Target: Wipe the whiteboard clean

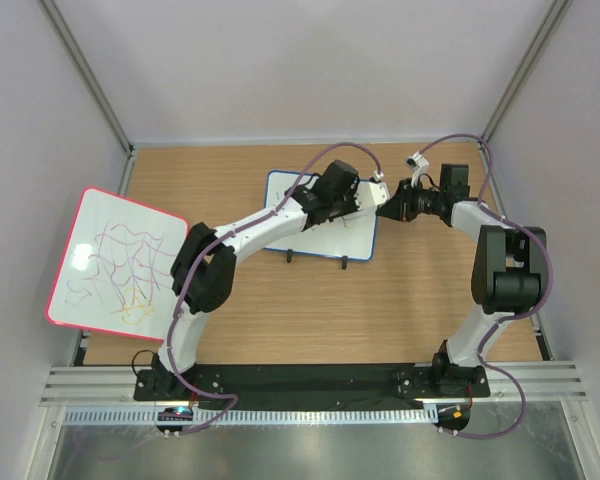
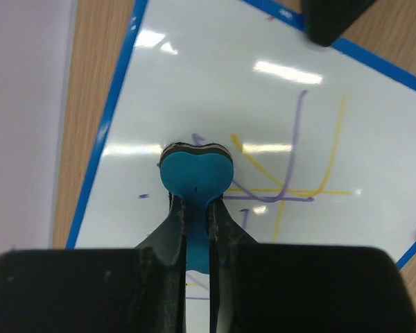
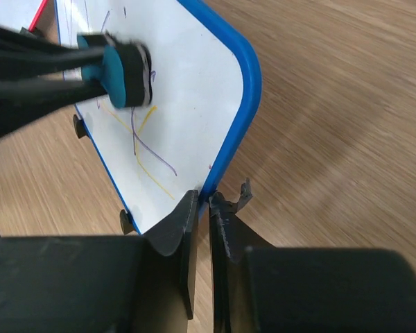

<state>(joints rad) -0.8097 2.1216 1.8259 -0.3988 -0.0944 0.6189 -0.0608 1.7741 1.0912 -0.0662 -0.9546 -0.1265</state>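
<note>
The blue-framed whiteboard (image 1: 335, 235) lies at the table's middle back, with purple and yellow pen lines on it (image 2: 291, 173) (image 3: 173, 104). My left gripper (image 1: 365, 200) (image 2: 196, 208) is shut on a teal eraser (image 2: 196, 170) and presses its dark pad on the board next to the lines; the eraser also shows in the right wrist view (image 3: 121, 66). My right gripper (image 1: 388, 207) (image 3: 206, 201) is shut on the board's blue right edge.
A larger red-framed board (image 1: 115, 258) with purple and yellow scribbles lies tilted over the table's left edge. White walls close the table at back and sides. Small black feet (image 3: 127, 220) stick out of the blue board's edge.
</note>
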